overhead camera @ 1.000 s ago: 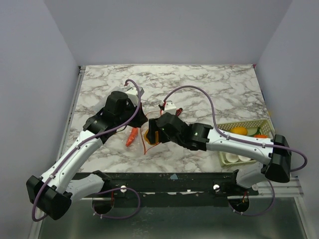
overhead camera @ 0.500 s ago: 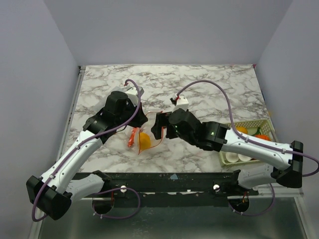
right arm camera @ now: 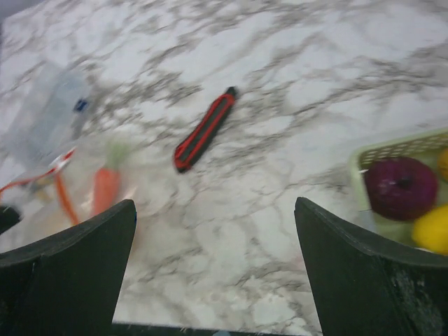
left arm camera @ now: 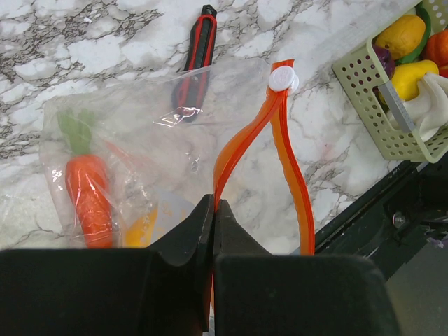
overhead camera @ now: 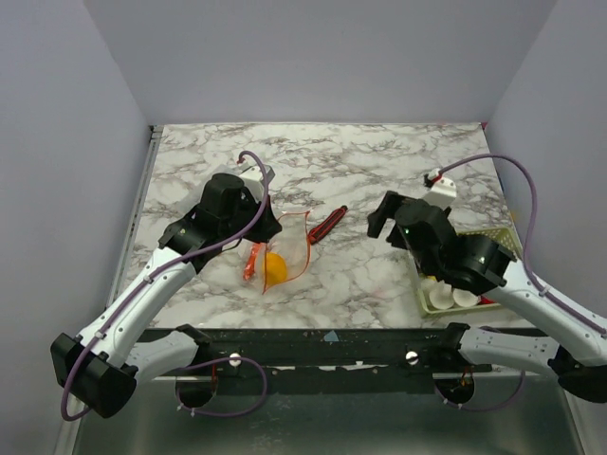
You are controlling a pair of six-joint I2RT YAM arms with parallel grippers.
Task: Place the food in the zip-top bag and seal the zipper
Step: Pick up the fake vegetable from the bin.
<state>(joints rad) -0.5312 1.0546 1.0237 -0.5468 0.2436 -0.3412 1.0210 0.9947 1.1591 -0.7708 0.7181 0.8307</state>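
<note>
Overhead, pale walls (overhead camera: 313, 57) box a marble table (overhead camera: 379, 161); left end effector (left arm camera: 213, 210) pinches zipper (left arm camera: 241, 136), right end effector (right arm camera: 215, 210) gapes empty.

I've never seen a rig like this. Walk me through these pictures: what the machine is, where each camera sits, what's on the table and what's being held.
This is a robot with two arms bolted at the near edge of a marble table. One picture looks down from above and behind them; the other two come from a camera on each wrist, so the dark shapes at the bottom are that arm's own fingers. The left hand is shut, pinching the orange-red zipper of a clear zip-top bag whose mouth gapes. Inside lie a toy carrot and an orange-yellow fruit. The right hand is open, holds nothing and hangs over the table. A green basket holds more toy food, and a red-and-black stick lies at the bag's edge.
</note>
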